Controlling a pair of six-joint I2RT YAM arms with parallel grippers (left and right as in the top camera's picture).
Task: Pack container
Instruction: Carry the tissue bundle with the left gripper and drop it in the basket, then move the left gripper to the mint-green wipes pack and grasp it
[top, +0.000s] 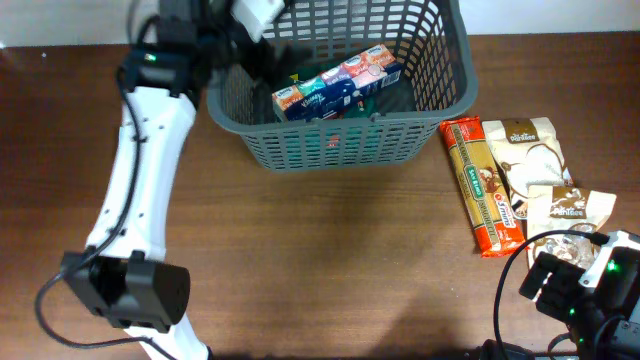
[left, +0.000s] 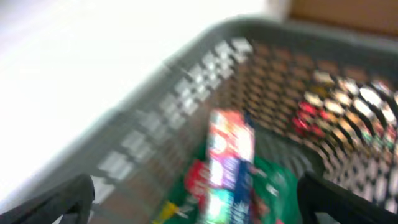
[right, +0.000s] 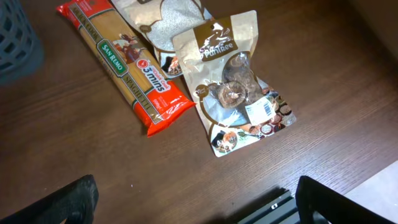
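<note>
The container (top: 340, 145), a dark grey lattice basket, stands at the back middle of the table. Inside it a long multicoloured carton pack (top: 335, 85) lies on a green packet (top: 372, 101). My left gripper (top: 258, 45) hangs over the basket's far left corner, open. The blurred left wrist view looks down past both fingers into the basket (left: 155, 124) at the pack (left: 227, 162), which lies loose below the left gripper (left: 199, 211). My right gripper (top: 560, 280) is open and raised at the front right, with only bare table between its jaws in the right wrist view (right: 199, 211).
To the right of the basket lie a red spaghetti packet (top: 482, 185) (right: 127, 68), a white-and-brown pouch (top: 525, 150) (right: 158, 25) and a mushroom pouch (top: 570, 215) (right: 233, 81). The table's front edge runs just behind my right gripper.
</note>
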